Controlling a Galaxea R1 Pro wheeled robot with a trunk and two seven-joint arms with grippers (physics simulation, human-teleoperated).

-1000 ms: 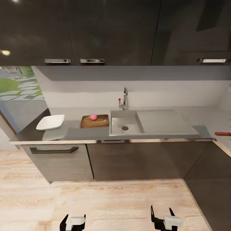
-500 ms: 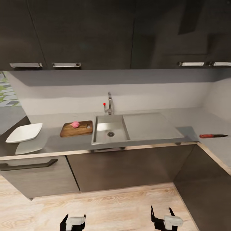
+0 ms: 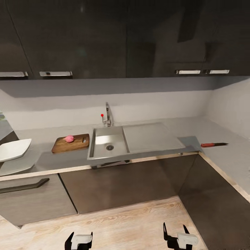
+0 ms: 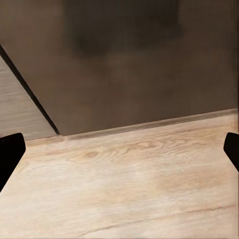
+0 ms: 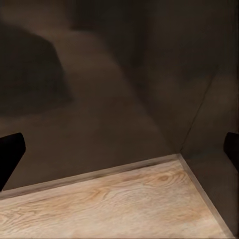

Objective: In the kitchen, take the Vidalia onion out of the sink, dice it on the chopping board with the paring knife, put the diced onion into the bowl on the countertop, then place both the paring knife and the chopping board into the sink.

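Observation:
The pinkish Vidalia onion [image 3: 69,139] rests on the brown chopping board [image 3: 71,143], which lies on the countertop [image 3: 41,161] just left of the steel sink [image 3: 108,146]. The white bowl [image 3: 12,150] sits at the far left, cut by the frame edge. The red-handled paring knife [image 3: 213,144] lies on the counter at the right, past the drainboard [image 3: 149,137]. Both grippers hang low over the wooden floor, far from the counter: the left gripper [image 3: 79,239] and the right gripper [image 3: 176,234] both stand open and empty, their dark fingertips [image 4: 10,154] [image 5: 10,152] at the wrist views' edges.
Dark wall cabinets [image 3: 104,38] run above the counter, dark base cabinets [image 3: 121,184] below. The counter turns a corner along the right [image 3: 229,166]. A tall faucet [image 3: 108,116] with a red knob stands behind the basin. Light wooden floor [image 3: 121,225] lies between me and the cabinets.
The whole head view has swung right: counter things slid left in frame, the knife came further into view and the bowl slipped partly out. Nothing on the counter moved; grippers unchanged.

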